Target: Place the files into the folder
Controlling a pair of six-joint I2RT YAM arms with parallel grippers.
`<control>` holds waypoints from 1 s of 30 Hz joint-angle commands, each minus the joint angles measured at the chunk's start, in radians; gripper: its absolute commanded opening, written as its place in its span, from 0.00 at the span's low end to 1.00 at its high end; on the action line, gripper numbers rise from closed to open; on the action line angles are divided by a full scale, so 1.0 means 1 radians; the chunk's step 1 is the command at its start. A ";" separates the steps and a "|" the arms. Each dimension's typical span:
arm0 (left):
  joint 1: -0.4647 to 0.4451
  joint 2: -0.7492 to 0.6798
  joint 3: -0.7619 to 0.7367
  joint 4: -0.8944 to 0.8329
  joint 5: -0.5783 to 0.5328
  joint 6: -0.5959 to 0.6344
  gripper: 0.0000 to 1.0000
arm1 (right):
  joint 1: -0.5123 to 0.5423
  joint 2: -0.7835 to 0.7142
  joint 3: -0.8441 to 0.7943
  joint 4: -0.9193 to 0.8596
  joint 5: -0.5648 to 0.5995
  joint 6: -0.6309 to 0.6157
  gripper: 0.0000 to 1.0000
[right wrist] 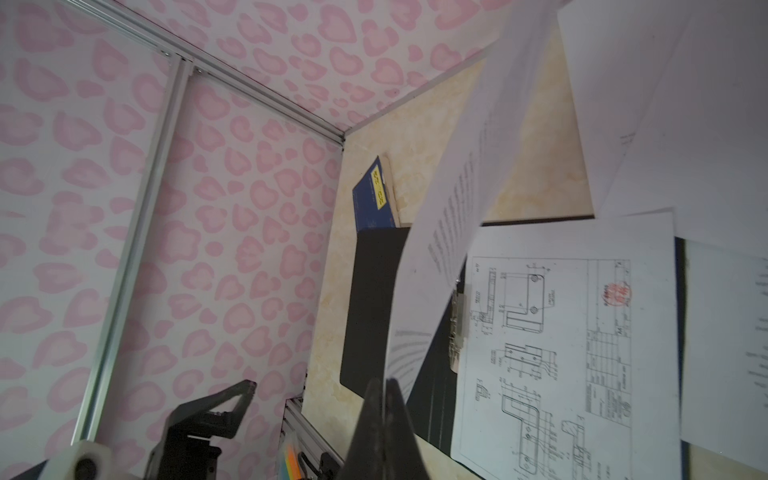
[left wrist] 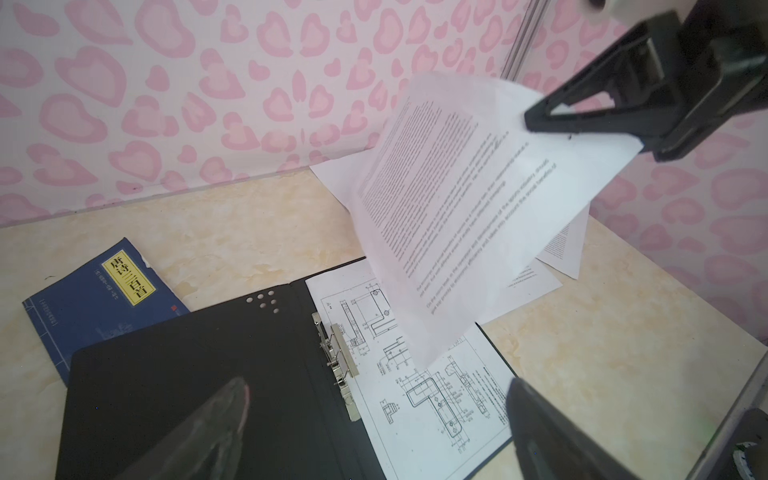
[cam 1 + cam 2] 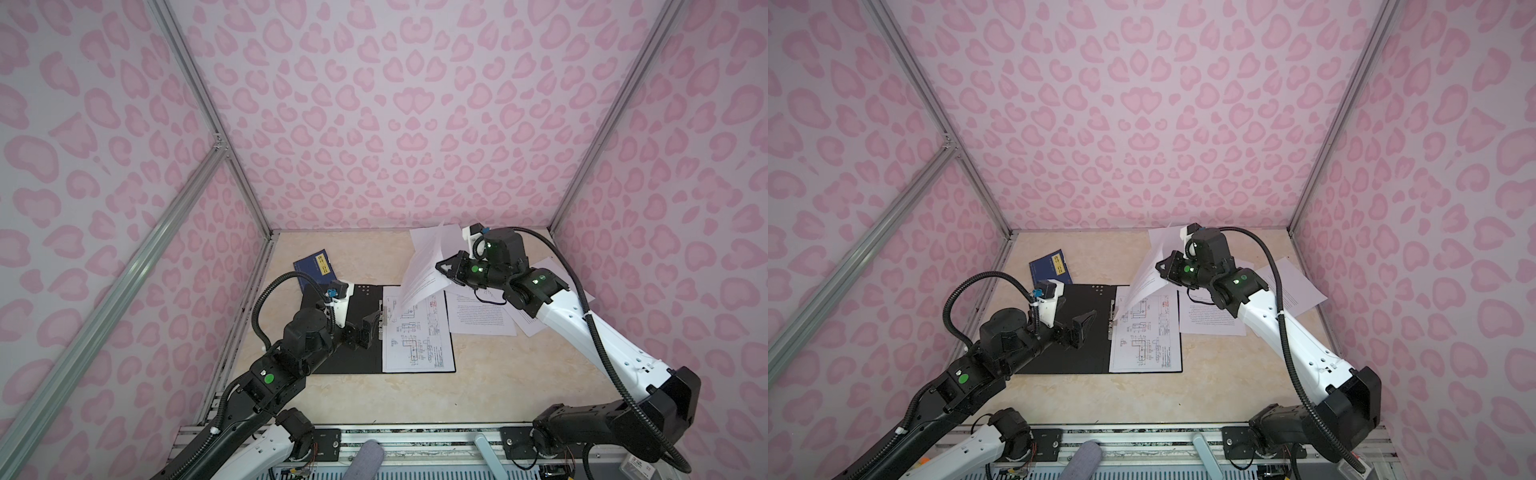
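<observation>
The folder [image 3: 345,332] [image 3: 1067,332] lies open on the table, black inside, with its metal clip [image 2: 338,357] along the spine. A sheet with line drawings [image 3: 417,332] [image 2: 436,399] lies flat on its right half. My right gripper [image 3: 439,266] [image 1: 384,384] is shut on the edge of a text-printed sheet [image 3: 424,266] [image 2: 457,208], held tilted in the air with its low corner hanging over the drawing sheet. My left gripper [image 3: 372,328] [image 2: 380,386] stands open high above the folder, holding nothing. More files [image 3: 482,316] lie on the table to the folder's right.
A small dark-blue booklet [image 3: 313,268] [image 2: 95,299] with a yellow label lies behind the folder's left corner, partly under it. Loose sheets [image 3: 544,268] spread under the right arm toward the right wall, and one sheet [image 3: 422,239] lies by the back wall. Pink patterned walls close in three sides.
</observation>
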 commanded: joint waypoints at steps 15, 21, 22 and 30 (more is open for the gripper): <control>0.001 0.012 -0.036 0.035 -0.021 0.002 0.97 | -0.044 0.023 -0.513 0.279 0.165 -0.079 0.00; 0.001 0.018 -0.038 0.038 -0.016 0.000 0.97 | -0.035 0.025 -0.519 0.269 0.188 -0.050 0.00; 0.001 0.019 -0.035 0.038 -0.013 0.000 0.97 | -0.028 0.027 -0.517 0.265 0.191 -0.044 0.00; 0.000 0.027 -0.034 0.030 -0.005 -0.005 0.97 | 0.008 0.005 -0.547 0.269 0.233 0.033 0.00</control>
